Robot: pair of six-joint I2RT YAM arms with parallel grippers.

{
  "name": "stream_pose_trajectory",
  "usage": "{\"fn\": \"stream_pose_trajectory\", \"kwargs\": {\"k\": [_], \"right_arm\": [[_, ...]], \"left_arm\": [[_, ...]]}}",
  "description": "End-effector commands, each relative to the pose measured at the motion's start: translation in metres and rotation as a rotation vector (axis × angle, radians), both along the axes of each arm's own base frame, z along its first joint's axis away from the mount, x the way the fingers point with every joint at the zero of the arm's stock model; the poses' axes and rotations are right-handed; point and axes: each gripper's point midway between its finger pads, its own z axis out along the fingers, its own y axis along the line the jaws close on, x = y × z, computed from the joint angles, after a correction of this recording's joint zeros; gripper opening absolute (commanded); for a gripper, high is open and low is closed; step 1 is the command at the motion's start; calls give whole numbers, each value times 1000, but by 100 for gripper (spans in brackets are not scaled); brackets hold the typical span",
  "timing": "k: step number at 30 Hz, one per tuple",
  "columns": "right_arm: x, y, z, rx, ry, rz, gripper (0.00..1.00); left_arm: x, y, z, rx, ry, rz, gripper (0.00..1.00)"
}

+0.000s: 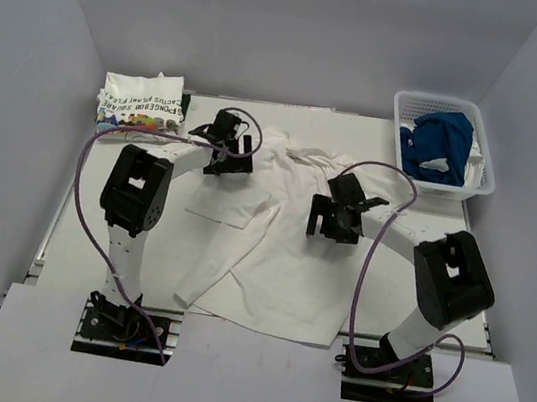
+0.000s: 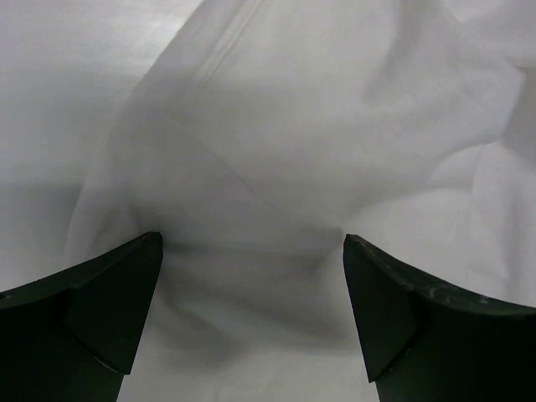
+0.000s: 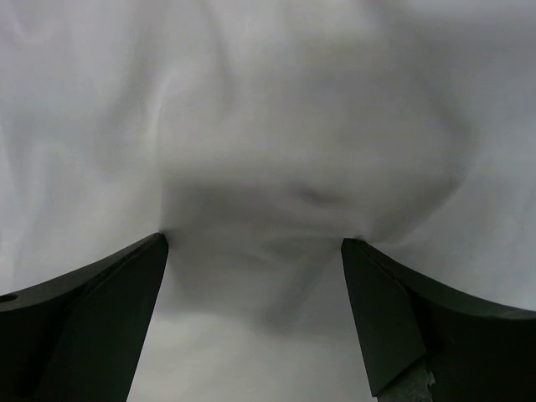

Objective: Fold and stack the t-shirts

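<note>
A white t-shirt [image 1: 274, 263] lies spread and rumpled across the middle of the table, no print showing. My left gripper [image 1: 226, 162] is open over its upper left part; white cloth [image 2: 251, 167] fills the left wrist view between the fingers [image 2: 109, 293]. My right gripper [image 1: 333, 226] is open over the shirt's upper right part; cloth [image 3: 268, 151] bulges between its fingers [image 3: 394, 310]. A folded white t-shirt with colourful cartoon print and black lettering [image 1: 141, 106] lies at the back left. A blue t-shirt [image 1: 437, 145] sits crumpled in the basket.
A white plastic basket [image 1: 486, 178] stands at the back right corner of the table. Grey walls close in the left, right and back. Purple cables loop along both arms.
</note>
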Motion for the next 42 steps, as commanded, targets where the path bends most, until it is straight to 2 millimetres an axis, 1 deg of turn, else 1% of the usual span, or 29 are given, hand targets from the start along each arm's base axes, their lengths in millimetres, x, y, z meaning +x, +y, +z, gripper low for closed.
{"fn": "stream_pose_trajectory", "kwargs": {"k": [1, 2, 4, 5, 6, 7, 8, 9, 10, 13, 14, 15, 17, 18, 20, 21, 22, 23, 24, 25, 27, 28, 29, 30, 31, 32, 33, 35, 42], "right_arm": [[28, -17, -3, -84, 12, -90, 90], [29, -19, -21, -116, 60, -94, 90], [63, -13, -6, -91, 21, -90, 90], [79, -6, -16, -85, 46, -85, 90], [91, -6, -17, -88, 44, -77, 90], [108, -3, -33, -125, 62, -65, 90], [145, 10, -13, -88, -14, -75, 90], [161, 14, -10, -74, -32, -33, 90], [202, 32, -19, -73, -72, 22, 90], [232, 55, -8, -19, -128, 108, 90], [261, 69, 33, 25, -248, 129, 90], [269, 77, 49, 50, -298, 156, 90], [276, 94, 89, 123, -410, 211, 90], [268, 96, 127, 163, -465, 235, 90], [264, 94, 151, 168, -520, 244, 90], [250, 85, 133, 144, -470, 233, 90], [240, 75, 176, 133, -541, 207, 90], [230, 73, 178, 132, -537, 193, 90], [202, 56, 150, 88, -462, 169, 90], [192, 44, 162, 66, -484, 126, 90], [152, 20, 122, 49, -367, 57, 90], [145, 9, 129, 37, -382, 10, 90], [129, -2, 105, 8, -330, -8, 90], [123, -10, 104, -11, -333, -25, 90], [108, -20, 84, -43, -290, -32, 90], [107, -27, 79, -66, -282, -48, 90], [103, -32, 73, -84, -259, -56, 90], [99, -41, 56, -108, -199, -83, 90], [110, -57, 15, -135, -86, -134, 90]], "left_arm": [[-76, 62, -31, 153, 230, 244, 100], [-108, 76, -48, 197, 296, 278, 100], [-139, 86, -56, 198, 344, 333, 100], [-171, 92, -63, 203, 399, 333, 100], [-190, 87, -66, 177, 444, 323, 100], [-223, 84, -65, 150, 523, 319, 100], [-243, 82, -71, 149, 583, 298, 100], [-253, 77, -60, 93, 577, 292, 100], [-284, 67, -66, 18, 631, 248, 100], [-307, 47, -41, -128, 589, 183, 100], [-327, 45, -38, -143, 630, 155, 100], [-329, 44, -30, -153, 609, 141, 100], [-327, 40, -2, -193, 524, 106, 100], [-321, 35, 10, -214, 470, 70, 100], [-301, 26, 46, -266, 323, 3, 100], [-290, 21, 56, -279, 258, -19, 100], [-278, 17, 69, -291, 201, -33, 100], [-266, 17, 77, -282, 150, -30, 100], [-252, 14, 79, -269, 117, -38, 100], [-234, 13, 92, -257, 68, -20, 100], [-204, 7, 110, -237, -4, -25, 100], [-189, 12, 100, -190, 15, 16, 100], [-180, 10, 99, -168, 13, 11, 100], [-160, 8, 112, -167, -28, 12, 100], [-148, 11, 110, -131, -38, 41, 100], [-137, 10, 93, -84, -4, 42, 100], [-118, 6, 103, -74, -43, 44, 100], [-95, 7, 87, -3, -17, 68, 100], [-54, 8, 49, 80, 33, 109, 100]]}}
